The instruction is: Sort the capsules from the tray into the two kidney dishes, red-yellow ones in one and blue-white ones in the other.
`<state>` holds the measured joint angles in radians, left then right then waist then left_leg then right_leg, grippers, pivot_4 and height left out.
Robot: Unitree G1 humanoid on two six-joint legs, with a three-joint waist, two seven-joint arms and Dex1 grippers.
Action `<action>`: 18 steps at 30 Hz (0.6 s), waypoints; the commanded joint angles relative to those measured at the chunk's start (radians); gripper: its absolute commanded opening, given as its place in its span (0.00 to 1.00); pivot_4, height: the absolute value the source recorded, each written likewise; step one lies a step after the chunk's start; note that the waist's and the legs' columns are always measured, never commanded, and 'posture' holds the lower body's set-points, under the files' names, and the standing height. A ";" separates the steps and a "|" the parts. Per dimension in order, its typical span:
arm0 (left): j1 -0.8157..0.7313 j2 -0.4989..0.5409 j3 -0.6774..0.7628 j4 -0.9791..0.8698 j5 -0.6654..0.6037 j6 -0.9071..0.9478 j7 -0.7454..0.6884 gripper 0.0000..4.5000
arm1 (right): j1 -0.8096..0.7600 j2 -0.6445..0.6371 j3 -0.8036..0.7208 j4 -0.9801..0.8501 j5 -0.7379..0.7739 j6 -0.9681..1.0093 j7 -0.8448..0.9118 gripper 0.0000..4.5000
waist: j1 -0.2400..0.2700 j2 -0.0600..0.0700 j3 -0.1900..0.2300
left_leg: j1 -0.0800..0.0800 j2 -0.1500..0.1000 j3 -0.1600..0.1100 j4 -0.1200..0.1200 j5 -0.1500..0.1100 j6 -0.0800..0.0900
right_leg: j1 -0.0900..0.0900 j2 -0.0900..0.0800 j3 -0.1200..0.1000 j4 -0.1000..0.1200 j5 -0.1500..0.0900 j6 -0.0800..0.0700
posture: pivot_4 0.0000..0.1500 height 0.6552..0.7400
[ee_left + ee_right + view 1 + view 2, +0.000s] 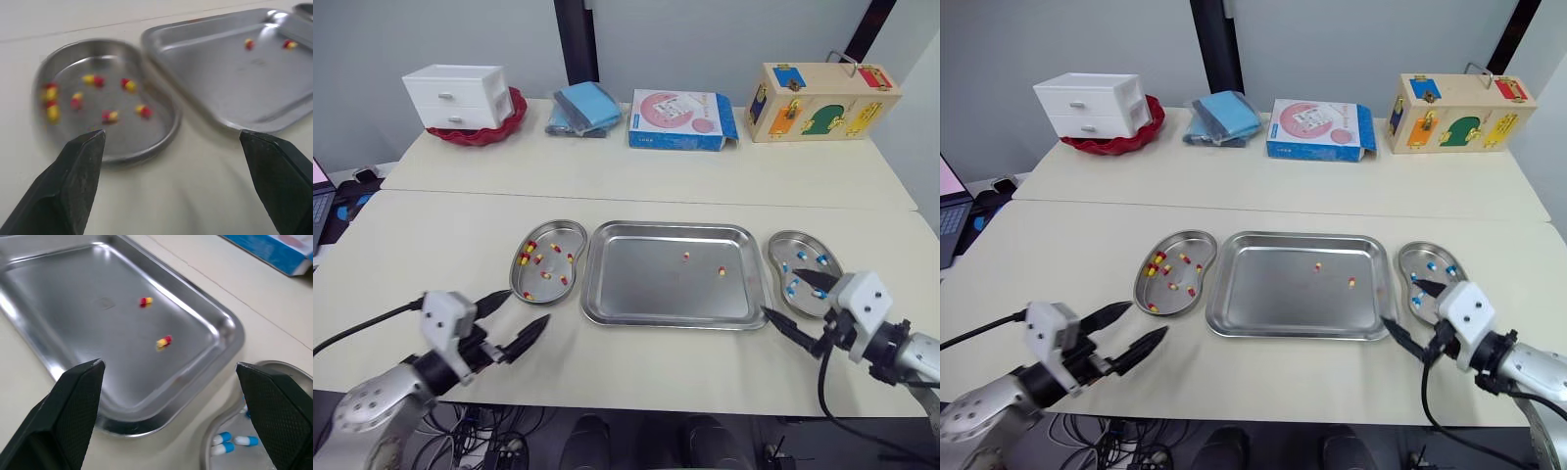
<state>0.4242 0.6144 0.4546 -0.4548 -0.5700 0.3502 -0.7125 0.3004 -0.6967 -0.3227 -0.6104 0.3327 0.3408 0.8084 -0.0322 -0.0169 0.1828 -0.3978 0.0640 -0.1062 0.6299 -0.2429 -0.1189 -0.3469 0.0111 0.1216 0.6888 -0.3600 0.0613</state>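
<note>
A steel tray (636,294) sits mid-table with two red-yellow capsules in it, one (686,256) farther back and one (722,271) to its right. The left kidney dish (570,235) holds several red-yellow capsules (108,116). The right kidney dish (776,245) holds several blue-white capsules (224,443). My left gripper (516,320) hovers open just in front of the left dish. My right gripper (797,304) is open at the tray's front right corner, beside the right dish. Neither gripper holds anything.
Along the back of the table stand a white drawer unit (458,96) on a red dish, folded blue cloths (584,108), a blue-pink box (680,119) and a wooden latch box (819,101). A laptop edge (321,201) shows at far left.
</note>
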 commanded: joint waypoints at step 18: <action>0.158 -0.036 0.149 0.145 0.017 -0.058 -0.048 1.00 | 0.181 -0.010 -0.067 0.093 0.034 -0.165 0.149 1.00 | -0.001 -0.002 0.000 | 0.006 0.000 0.001 0.000 0.000 0.000 | 0.006 0.000 0.001 -0.001 0.000 0.000 | 1.00 1.00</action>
<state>0.5693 0.5843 0.5675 -0.2821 -0.5479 0.3016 -0.7598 0.4845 -0.6989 -0.3852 -0.5052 0.3561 0.1914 0.9580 -0.0331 -0.0191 0.1831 -0.3920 0.0641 -0.1055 0.6297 -0.2430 -0.1190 -0.3411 0.0112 0.1225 0.6876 -0.3604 0.0613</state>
